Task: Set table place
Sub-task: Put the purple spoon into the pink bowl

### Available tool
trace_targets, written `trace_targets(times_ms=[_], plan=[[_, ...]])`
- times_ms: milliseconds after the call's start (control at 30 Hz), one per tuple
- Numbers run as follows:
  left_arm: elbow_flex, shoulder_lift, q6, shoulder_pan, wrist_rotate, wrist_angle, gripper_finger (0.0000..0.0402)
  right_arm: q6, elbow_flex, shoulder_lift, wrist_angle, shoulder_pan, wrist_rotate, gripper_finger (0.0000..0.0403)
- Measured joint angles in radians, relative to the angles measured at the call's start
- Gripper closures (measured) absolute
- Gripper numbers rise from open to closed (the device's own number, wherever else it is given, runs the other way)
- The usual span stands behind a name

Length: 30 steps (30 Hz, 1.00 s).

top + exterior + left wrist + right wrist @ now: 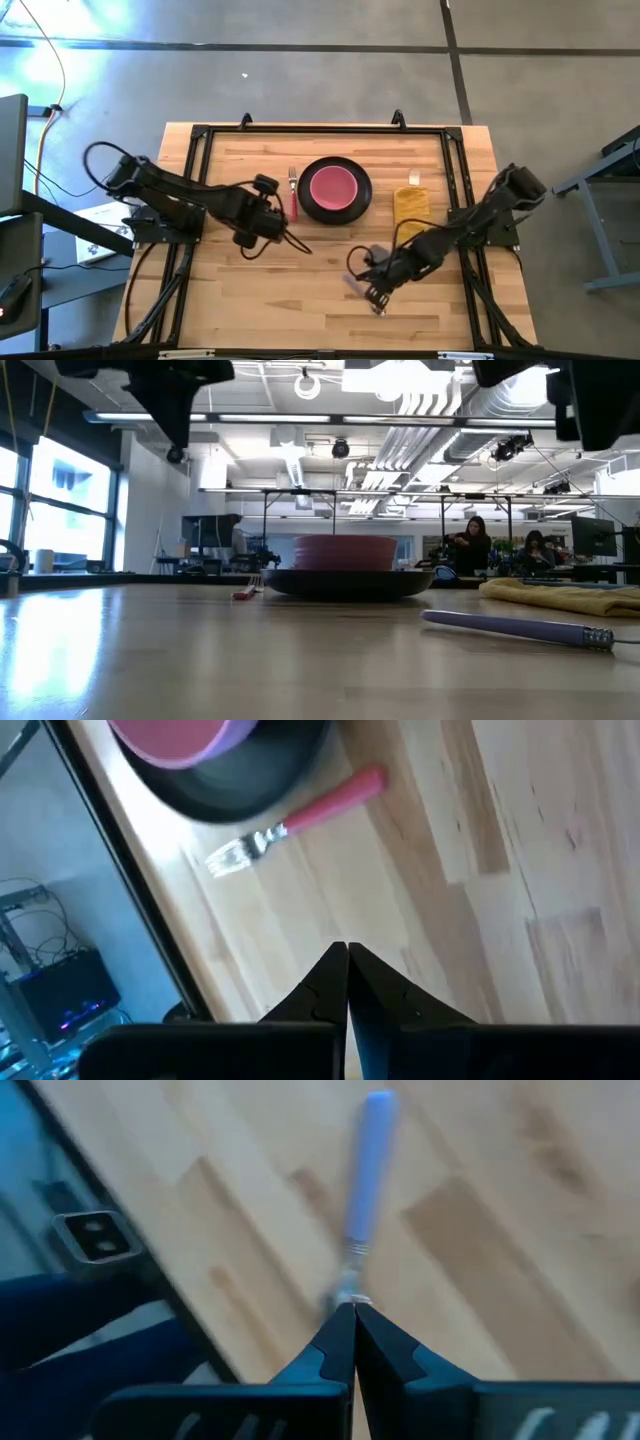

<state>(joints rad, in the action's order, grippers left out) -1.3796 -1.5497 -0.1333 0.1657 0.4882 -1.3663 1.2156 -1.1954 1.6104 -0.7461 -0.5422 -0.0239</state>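
A dark round plate (362, 206) lies at the table's far middle with a pink bowl (333, 186) in it. A pink-handled fork (294, 196) lies just left of the plate, and also shows in the left wrist view (300, 815). A folded yellow napkin (411, 203) lies right of the plate. A purple-handled metal spoon (355, 286) lies nearer the front edge, and shows on the wood in the low view (500, 626). My right gripper (374, 297) is shut above the spoon. My left gripper (303, 247) is shut and empty, near the fork's handle end. My right gripper (352, 1312) is shut and empty above the spoon's metal neck (349, 1285), just past the purple handle (368, 1170). The fingers slant down from the table's far right. The fingers hide the spoon's bowl end. The handle lies on the table.
A black rail frame (320, 131) runs around the light-wood table. Bare wood lies between the plate and the front edge. People sit in the room far behind the table (470, 540).
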Motion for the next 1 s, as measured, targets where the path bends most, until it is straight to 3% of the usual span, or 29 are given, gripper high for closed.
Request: trace_targets(times_ms=[267, 467, 800, 1000], plan=[[0.0, 0.133, -0.048, 0.04, 0.002, -0.051, 0.0402, 0.018, 0.0, 0.117, 0.131, 0.035, -0.165, 0.0402], [0.0, 0.189, -0.046, 0.037, 0.003, -0.051, 0.0402, -0.008, 0.0, 0.158, 0.136, 0.054, -0.242, 0.0392], [0.0, 0.193, -0.032, 0.037, 0.009, -0.041, 0.0402, -0.01, 0.0, 0.199, 0.136, 0.059, -0.24, 0.0272], [0.0, 0.193, -0.016, 0.037, 0.029, -0.041, 0.0402, 0.035, 0.0, 0.261, 0.141, 0.023, -0.19, 0.0228]])
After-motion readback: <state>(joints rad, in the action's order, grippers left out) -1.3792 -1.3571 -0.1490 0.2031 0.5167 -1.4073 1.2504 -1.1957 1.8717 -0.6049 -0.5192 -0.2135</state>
